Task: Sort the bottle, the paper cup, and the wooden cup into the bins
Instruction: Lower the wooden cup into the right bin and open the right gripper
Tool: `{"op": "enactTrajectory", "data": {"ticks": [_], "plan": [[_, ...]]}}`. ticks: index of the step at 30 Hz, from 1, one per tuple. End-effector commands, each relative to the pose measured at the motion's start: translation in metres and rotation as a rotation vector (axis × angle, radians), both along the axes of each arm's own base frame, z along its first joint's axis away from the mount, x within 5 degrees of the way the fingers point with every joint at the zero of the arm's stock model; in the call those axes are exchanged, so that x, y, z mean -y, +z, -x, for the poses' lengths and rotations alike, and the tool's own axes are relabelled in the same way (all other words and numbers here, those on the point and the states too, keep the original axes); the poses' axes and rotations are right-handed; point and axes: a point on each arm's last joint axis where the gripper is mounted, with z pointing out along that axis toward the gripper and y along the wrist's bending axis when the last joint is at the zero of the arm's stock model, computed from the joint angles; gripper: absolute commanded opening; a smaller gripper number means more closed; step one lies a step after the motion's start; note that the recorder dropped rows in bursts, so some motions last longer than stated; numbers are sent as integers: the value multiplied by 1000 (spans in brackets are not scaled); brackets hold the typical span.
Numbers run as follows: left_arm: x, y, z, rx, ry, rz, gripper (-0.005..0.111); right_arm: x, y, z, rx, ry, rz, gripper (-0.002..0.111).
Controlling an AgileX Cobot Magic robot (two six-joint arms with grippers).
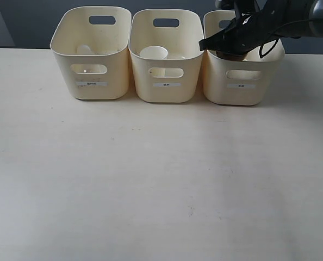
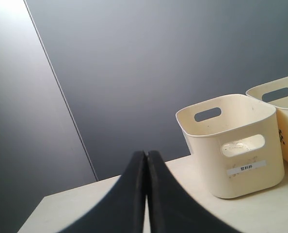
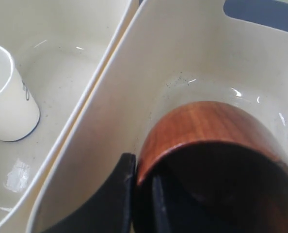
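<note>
Wooden cup [image 3: 202, 131] in right pincer [image 3: 143, 194] (rim-pinched)

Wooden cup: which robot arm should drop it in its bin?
Right. Its pincer grips the wooden cup by the rim, over the right bin. The left pincer is shut, empty and far off.

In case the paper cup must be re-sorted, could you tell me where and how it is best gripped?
The paper cup stands upright in the middle bin. Come from above through the open top and close the gripper across its tapered side wall; the bin walls block any sideways approach.
</note>
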Motion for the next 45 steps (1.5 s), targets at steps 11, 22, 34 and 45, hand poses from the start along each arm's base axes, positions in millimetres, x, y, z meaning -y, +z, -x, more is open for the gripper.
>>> {"op": "enactTrajectory", "data": {"ticks": [11, 22, 34, 45], "plan": [[0, 0, 0, 6, -3, 2, 0, 2, -17, -7, 2, -15, 8, 41], [0, 0, 0, 6, -3, 2, 0, 5, 49, 16, 99, 31, 30, 35], [0, 0, 0, 6, -3, 2, 0, 22, 109, 100, 320, 32, 49, 17], [0, 0, 0, 6, -3, 2, 0, 40, 147, 182, 478, 20, 24, 17]]}}
